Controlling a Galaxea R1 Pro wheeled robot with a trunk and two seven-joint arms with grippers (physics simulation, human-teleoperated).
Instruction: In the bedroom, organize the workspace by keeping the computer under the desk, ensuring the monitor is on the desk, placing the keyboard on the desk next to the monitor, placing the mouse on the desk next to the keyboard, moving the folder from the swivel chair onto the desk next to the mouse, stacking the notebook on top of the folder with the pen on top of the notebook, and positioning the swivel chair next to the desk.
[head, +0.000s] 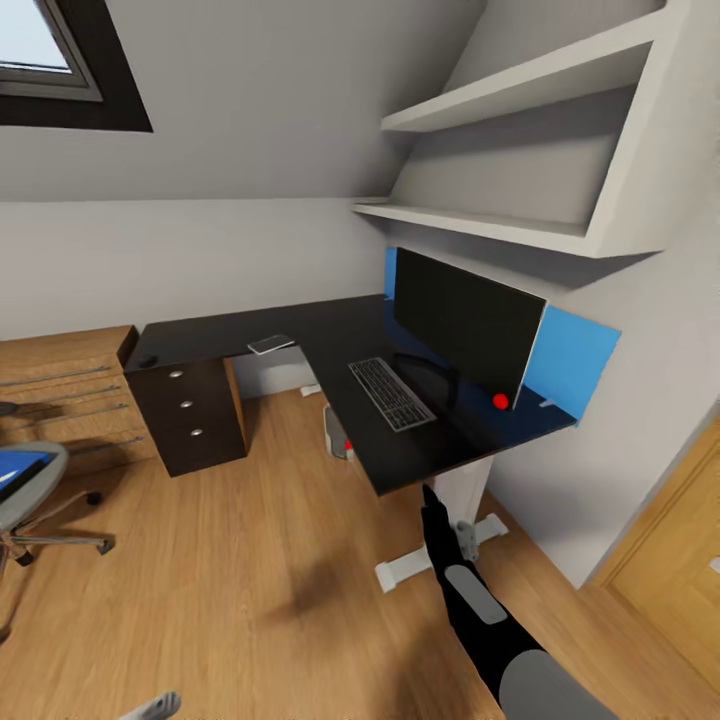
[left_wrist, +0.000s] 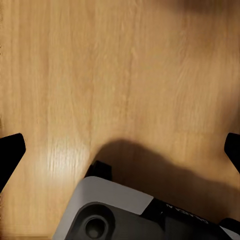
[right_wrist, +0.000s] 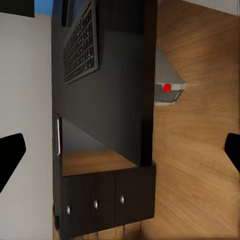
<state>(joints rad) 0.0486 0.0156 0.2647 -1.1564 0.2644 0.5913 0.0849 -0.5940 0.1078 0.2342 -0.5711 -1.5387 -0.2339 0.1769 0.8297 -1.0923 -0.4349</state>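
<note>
Desk (head: 330, 345): dark L-shaped top, just ahead of the right gripper (head: 432, 497); also seen past that gripper's spread fingertips in the right wrist view (right_wrist: 110, 100).
Monitor (head: 465, 330): upright on the desk against the blue wall panel (head: 575, 360), beyond the right gripper and slightly to its right.
Swivel chair (head: 25, 490): well apart from both grippers, far left on the wood floor (head: 250, 560), something blue on its seat.
Drawer unit (head: 195, 410): under the desk's left wing, three knobs.
Computer (head: 340, 435): grey box with a red light under the desk, left of the right gripper; (right_wrist: 167, 85).
Keyboard (head: 392, 393): flat on the desk before the monitor, just beyond the right gripper.
Flat pale item (head: 271, 344): on the front edge of the desk's left wing, near the inner corner; I cannot tell what it is.
Right gripper: hanging low by the desk's near edge, fingers apart, empty.
Left gripper (left_wrist: 120, 150): fingers wide apart over bare floor, empty.
</note>
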